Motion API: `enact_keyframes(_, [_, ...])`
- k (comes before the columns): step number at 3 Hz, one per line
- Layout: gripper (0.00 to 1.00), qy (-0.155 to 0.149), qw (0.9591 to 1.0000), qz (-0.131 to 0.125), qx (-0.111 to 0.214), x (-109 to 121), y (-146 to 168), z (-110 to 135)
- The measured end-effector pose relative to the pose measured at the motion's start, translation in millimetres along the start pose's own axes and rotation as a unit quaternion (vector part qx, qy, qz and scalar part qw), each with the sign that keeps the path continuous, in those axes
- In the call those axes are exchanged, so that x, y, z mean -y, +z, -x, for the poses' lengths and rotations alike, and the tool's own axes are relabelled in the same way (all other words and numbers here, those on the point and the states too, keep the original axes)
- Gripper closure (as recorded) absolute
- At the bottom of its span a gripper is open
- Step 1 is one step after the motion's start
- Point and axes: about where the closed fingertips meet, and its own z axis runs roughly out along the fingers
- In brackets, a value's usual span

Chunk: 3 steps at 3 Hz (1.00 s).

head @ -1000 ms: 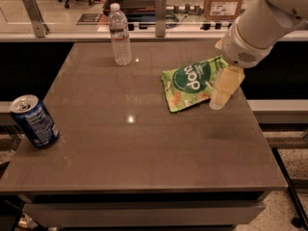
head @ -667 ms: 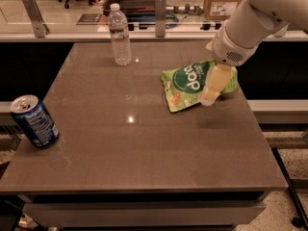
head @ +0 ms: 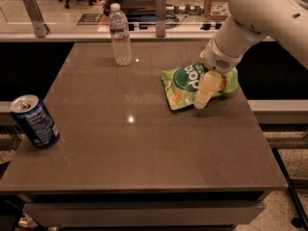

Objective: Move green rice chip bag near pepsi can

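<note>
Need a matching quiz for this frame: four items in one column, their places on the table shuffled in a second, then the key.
Column 1
1. crinkly light-green rice chip bag
2. dark blue pepsi can with silver top
3. clear plastic water bottle
4. cream-coloured gripper

Column 2
A. upright near the far edge of the brown table
B. upright at the left edge, towards the front
C. lying on the right side
D. over the bag

Pairs: 1-C, 2-B, 3-A, 4-D

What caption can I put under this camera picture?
End effector at the chip bag, right side of the table; can at the left edge, bottle at the back.
</note>
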Motion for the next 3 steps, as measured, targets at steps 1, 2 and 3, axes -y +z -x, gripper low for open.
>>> enact_keyframes(1, [0.00, 0.009, 0.9998, 0.015, -0.007, 1.7, 20.4, -7.5])
enact_keyframes(2, [0.18, 0.008, 0.9998, 0.016, -0.007, 0.9, 21.5, -7.0])
enact_keyframes(3, [0.41, 0.008, 0.9998, 0.018, -0.007, 0.2, 23.4, -6.7])
